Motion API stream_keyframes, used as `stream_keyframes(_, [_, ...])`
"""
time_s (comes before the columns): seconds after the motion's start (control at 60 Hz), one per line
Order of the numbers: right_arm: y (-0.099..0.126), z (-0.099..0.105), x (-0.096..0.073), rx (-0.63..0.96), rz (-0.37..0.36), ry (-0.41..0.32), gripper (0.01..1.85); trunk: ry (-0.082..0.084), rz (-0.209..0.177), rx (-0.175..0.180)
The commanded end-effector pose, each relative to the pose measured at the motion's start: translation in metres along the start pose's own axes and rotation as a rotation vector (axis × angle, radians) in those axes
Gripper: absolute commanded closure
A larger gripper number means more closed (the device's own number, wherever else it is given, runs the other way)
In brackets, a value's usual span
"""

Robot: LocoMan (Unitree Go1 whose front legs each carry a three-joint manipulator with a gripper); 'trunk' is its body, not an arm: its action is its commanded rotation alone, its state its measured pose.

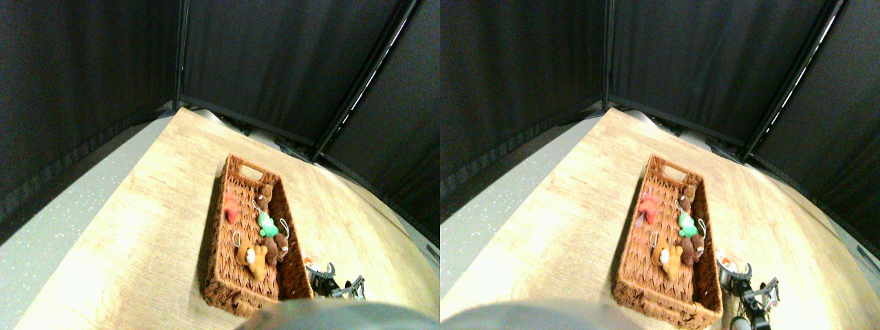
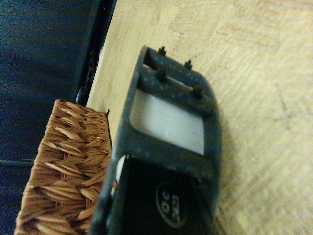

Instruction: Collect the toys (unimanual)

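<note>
Only the stereo pair view shows toys [image 1: 258,234] inside the basket [image 1: 230,289]; gripper [image 1: 335,284] jaw state unclear.

Stereo view is bright overhead, w/ washed-out glare on the table [image 1: 137,240] at left; edges bow fisheye-style. The basket [image 1: 218,275] casts a left shadow. Wrist view is soft; the jaw frame looks blurred, probably too close.

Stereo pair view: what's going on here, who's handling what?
A wicker basket sits on a wooden table with plush keychain toys inside: a red one, a green one, an orange one and two brown ones. The right gripper is at the table just outside the basket's right wall, near something small and orange-white that I can't identify.
</note>
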Motion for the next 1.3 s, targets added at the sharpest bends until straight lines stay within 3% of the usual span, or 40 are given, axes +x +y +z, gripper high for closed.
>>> stream_keyframes(0.017, [0.000,0.004,0.004,-0.008,0.008,-0.025,0.93,0.030,0.020,-0.011])
stream_keyframes(0.133, [-0.001,0.007,0.007,0.012,0.005,-0.041,1.00,0.036,0.019,-0.007])
stream_keyframes(0.167, [-0.001,0.008,0.007,0.024,0.007,-0.043,1.09,0.036,0.019,-0.007])
stream_keyframes(0.2, [0.000,0.009,0.007,0.014,0.012,-0.046,1.22,0.034,0.016,-0.004])
stream_keyframes(0.233, [-0.001,0.009,0.006,0.023,0.033,-0.051,1.49,0.034,0.016,-0.004])
stream_keyframes(0.25, [-0.001,0.009,0.006,0.023,0.033,-0.051,1.49,0.035,0.012,0.001])
stream_keyframes(0.283, [-0.001,0.009,0.005,0.012,0.045,-0.089,1.79,0.034,0.011,0.002])
stream_keyframes(0.3, [0.000,0.008,0.004,-0.003,0.045,-0.121,1.80,0.034,0.011,0.002])
stream_keyframes(0.367, [0.003,0.008,0.000,-0.056,0.049,-0.177,1.80,0.030,0.009,0.006])
stream_keyframes(0.483, [0.014,0.011,-0.006,-0.068,0.066,-0.205,1.80,0.025,0.004,0.010])
stream_keyframes(0.6, [0.026,0.014,-0.008,-0.098,0.124,-0.171,1.80,0.020,-0.001,0.012])
stream_keyframes(0.717, [0.046,0.015,-0.015,-0.118,0.134,-0.185,1.80,0.014,-0.005,0.013])
stream_keyframes(1.05, [0.110,0.006,-0.029,-0.281,0.281,-0.057,1.80,-0.011,-0.009,-0.007])
stream_keyframes(1.3, [0.149,-0.024,-0.035,-0.331,0.336,0.004,1.80,-0.033,0.011,-0.041])
